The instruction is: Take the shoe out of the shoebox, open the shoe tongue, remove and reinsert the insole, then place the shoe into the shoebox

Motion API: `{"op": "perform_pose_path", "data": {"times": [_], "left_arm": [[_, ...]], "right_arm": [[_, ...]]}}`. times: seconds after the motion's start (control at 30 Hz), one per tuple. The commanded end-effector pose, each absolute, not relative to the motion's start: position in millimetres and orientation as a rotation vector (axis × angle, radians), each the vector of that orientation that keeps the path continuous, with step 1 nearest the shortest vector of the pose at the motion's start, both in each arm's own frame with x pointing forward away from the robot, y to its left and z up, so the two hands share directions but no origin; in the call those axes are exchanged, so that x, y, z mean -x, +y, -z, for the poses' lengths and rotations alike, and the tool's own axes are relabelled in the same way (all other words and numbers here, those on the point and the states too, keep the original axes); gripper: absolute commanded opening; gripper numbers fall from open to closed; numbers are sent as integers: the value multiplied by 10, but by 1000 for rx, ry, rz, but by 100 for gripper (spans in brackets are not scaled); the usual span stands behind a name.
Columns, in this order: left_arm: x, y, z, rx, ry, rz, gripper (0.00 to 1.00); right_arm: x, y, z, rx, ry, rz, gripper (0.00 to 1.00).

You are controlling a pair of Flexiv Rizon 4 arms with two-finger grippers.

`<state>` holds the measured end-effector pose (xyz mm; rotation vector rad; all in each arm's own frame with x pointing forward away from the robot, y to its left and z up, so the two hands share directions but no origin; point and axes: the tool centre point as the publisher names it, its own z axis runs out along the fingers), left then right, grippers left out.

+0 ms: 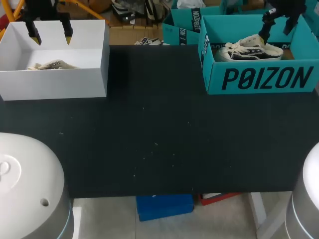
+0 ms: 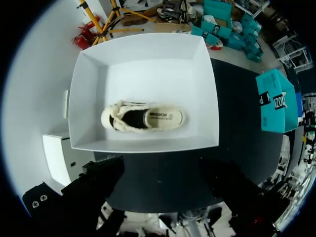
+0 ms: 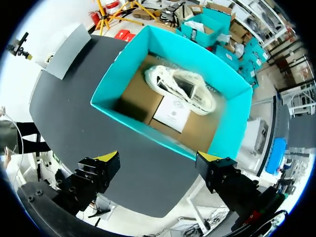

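A cream shoe (image 1: 52,64) (image 2: 143,117) sits upright on its sole in the white box (image 1: 55,84) (image 2: 143,144) at the table's far left. My left gripper (image 1: 51,36) (image 2: 165,180) hangs open high above that box, holding nothing. A white-and-black laced shoe (image 1: 254,50) (image 3: 185,88) rests in the teal shoebox (image 1: 264,77) (image 3: 118,74) at the far right. My right gripper (image 1: 275,30) (image 3: 158,159) is open above the teal box, well clear of the shoe.
A white card (image 3: 171,112) lies on the brown floor of the teal box beside the shoe. The black table (image 1: 159,139) stretches between and in front of the two boxes. The teal box (image 2: 276,101) also shows in the left wrist view.
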<state>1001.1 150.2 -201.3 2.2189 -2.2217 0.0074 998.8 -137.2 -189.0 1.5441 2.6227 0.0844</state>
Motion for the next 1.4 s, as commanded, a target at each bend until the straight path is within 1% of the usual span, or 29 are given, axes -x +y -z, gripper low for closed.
{"op": "perform_pose_path", "data": {"times": [0.03,0.43,0.47,0.93,0.97,1.0,1.07,1.13,1.17,1.2,1.23,1.33,1.37,1.4], "left_arm": [[-10007,1504,2006,-2219,-2222,-4,100],[-10007,1504,2006,-2219,-2222,-4,100],[-10007,1504,2006,-2219,-2222,-4,100],[-10007,1504,2006,-2219,-2222,-4,100],[-10007,1504,2006,-2219,-2222,-4,100],[-10007,1504,2006,-2219,-2222,-4,100],[-10007,1504,2006,-2219,-2222,-4,100],[-10007,1504,2006,-2219,-2222,-4,100],[-10007,1504,2006,-2219,-2222,-4,100],[-10007,1504,2006,-2219,-2222,-4,100],[-10007,1504,2006,-2219,-2222,-4,100],[-10007,1504,2006,-2219,-2222,-4,100],[-10007,1504,2006,-2219,-2222,-4,100],[-10007,1504,2006,-2219,-2222,-4,100]], "right_arm": [[-9905,-1316,1729,-334,2929,-152,100],[-9905,-1316,1729,-334,2929,-152,100],[-9925,-1315,1791,-276,2961,-174,100],[-10562,-1442,2027,-19,3006,-164,100],[-10598,-1443,2051,-9,3012,-162,93],[-10637,-1435,2076,7,3019,-162,89],[-10713,-1418,2125,29,3027,-159,90],[-10782,-1410,2187,37,3032,-158,85],[-10814,-1407,2224,41,3036,-155,77],[-10842,-1400,2259,43,3039,-154,71],[-10873,-1390,2295,45,3041,-154,69],[-10957,-1367,2399,52,3046,-154,68],[-10987,-1356,2436,55,3049,-152,65],[-11014,-1348,2472,57,3050,-151,65]]}}
